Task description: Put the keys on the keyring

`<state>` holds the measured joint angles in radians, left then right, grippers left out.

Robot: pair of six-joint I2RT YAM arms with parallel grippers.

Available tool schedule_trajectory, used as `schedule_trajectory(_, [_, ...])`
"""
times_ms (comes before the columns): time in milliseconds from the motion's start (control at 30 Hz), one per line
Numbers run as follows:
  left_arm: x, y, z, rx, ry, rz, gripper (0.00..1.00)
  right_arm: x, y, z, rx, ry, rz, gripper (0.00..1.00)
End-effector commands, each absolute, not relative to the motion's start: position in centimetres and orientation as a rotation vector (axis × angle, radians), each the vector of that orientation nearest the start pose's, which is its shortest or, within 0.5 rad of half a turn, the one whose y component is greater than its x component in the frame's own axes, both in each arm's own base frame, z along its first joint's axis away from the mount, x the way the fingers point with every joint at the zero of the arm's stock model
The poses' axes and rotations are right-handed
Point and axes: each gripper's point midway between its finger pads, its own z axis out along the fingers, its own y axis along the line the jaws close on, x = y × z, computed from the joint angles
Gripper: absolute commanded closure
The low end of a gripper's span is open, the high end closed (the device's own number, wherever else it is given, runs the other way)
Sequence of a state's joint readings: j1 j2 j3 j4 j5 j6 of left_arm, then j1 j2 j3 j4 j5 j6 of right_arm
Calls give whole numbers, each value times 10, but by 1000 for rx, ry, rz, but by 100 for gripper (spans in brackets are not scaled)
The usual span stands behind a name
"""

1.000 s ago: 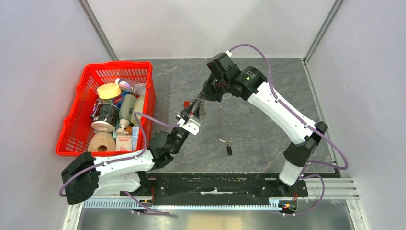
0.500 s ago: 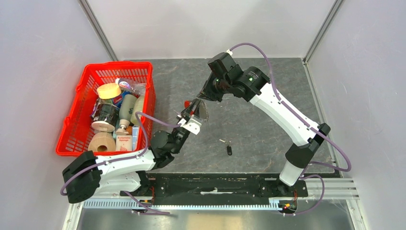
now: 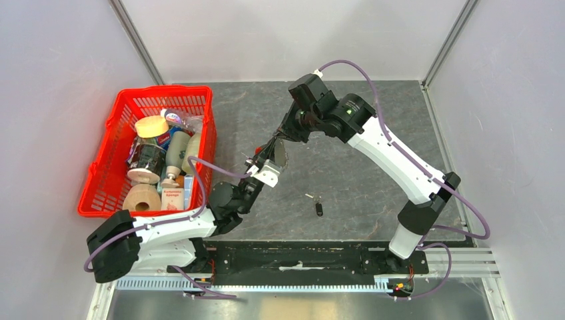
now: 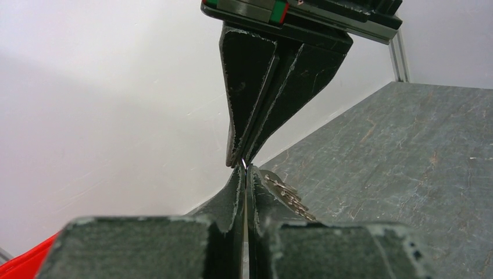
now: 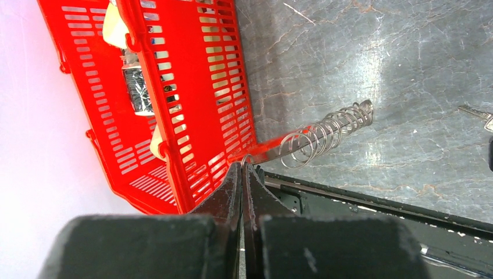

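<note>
The keyring (image 3: 279,153), a grey metal loop edged with small rings, hangs in the air between my two grippers above the table's middle. My left gripper (image 3: 264,155) is shut on it from below; in the left wrist view its closed fingertips (image 4: 245,176) meet the right gripper's tips, with the rings (image 4: 289,197) just beside. My right gripper (image 3: 277,133) is shut on one end ring (image 5: 246,159); the row of rings (image 5: 325,131) and the red strip (image 5: 268,153) stretch away from it. The keys (image 3: 318,206), a tiny silver key with a black fob, lie on the table nearer the arms' bases, apart from both grippers, and show at the right wrist view's edge (image 5: 478,113).
A red basket (image 3: 100,200) full of bottles, jars and rolls stands at the left, close to the left arm; it also shows in the right wrist view (image 5: 174,87). White walls close the table in at the back and both sides. A black base rail (image 3: 300,257) runs along the near edge.
The right gripper has shifted slightly and the keyring between the grippers has turned a little, hiding more of the red strip from above. The keys have not moved.
</note>
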<state>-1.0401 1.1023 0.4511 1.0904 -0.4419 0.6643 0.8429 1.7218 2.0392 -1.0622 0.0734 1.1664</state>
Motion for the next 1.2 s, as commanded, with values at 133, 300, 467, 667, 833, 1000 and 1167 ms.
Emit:
schedule_trajectory(133, [253, -248, 340, 553, 955, -110, 98, 270, 352, 365, 421, 2367, 988, 100])
schedule_trajectory(300, [248, -251, 338, 590, 963, -141, 98, 266, 349, 368, 415, 2359, 995, 100])
schedule_trajectory(467, [240, -250, 340, 605, 970, -188, 98, 263, 345, 370, 414, 2344, 1009, 100])
schedule_trajectory(667, [235, -247, 343, 630, 976, -196, 98, 256, 344, 375, 379, 2349, 1040, 100])
schedule_trajectory(833, [235, -244, 342, 635, 982, -190, 98, 250, 340, 374, 353, 2357, 1040, 100])
schedule_trajectory(1000, [234, -245, 342, 641, 986, -201, 98, 245, 337, 376, 311, 2359, 1043, 98])
schedule_trajectory(1167, [232, -244, 343, 643, 986, -211, 98, 239, 334, 379, 262, 2363, 1047, 92])
